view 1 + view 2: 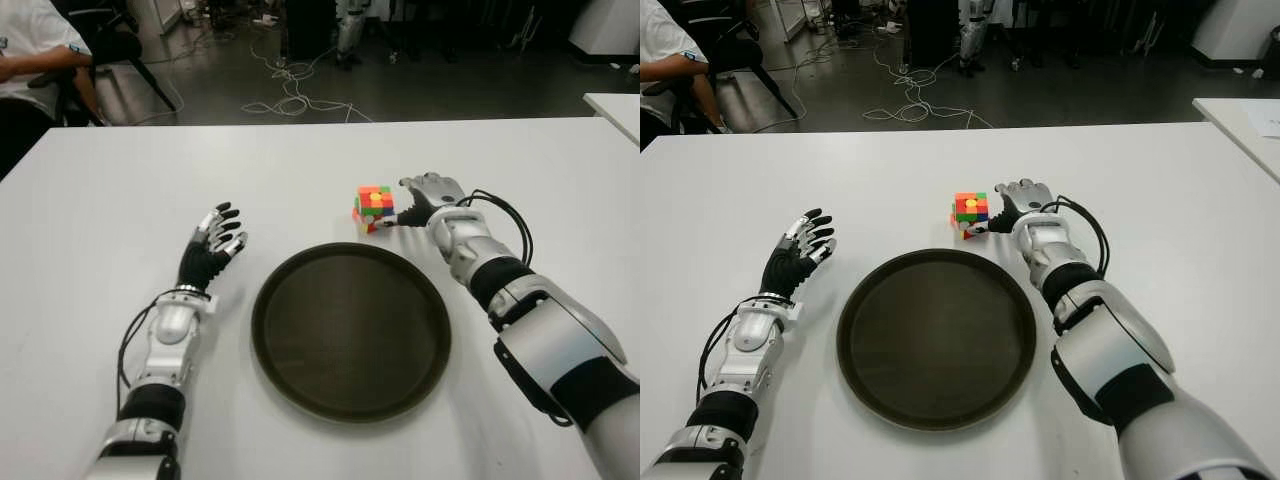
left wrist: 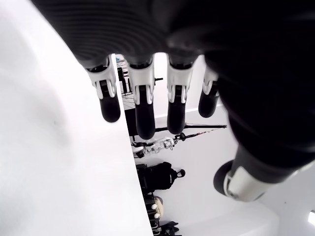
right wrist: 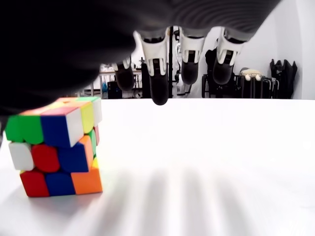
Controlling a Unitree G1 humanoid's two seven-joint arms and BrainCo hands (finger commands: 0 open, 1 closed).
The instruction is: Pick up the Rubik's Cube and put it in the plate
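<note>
Partly hidden right hand point(image 1: 425, 200) beside Rubik's Cube point(image 1: 374, 208).

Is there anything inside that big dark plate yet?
No. The plate shows only its bare dark surface. The Rubik's Cube sits on the table just beyond its rim, beside the open right hand. The left hand shows left of the plate, holding nothing.

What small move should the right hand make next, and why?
Probably close the right hand around the multicoloured Rubik's Cube: its fingers are spread and empty, and the cube sits on the white table beside it, outside the dark round plate.
</note>
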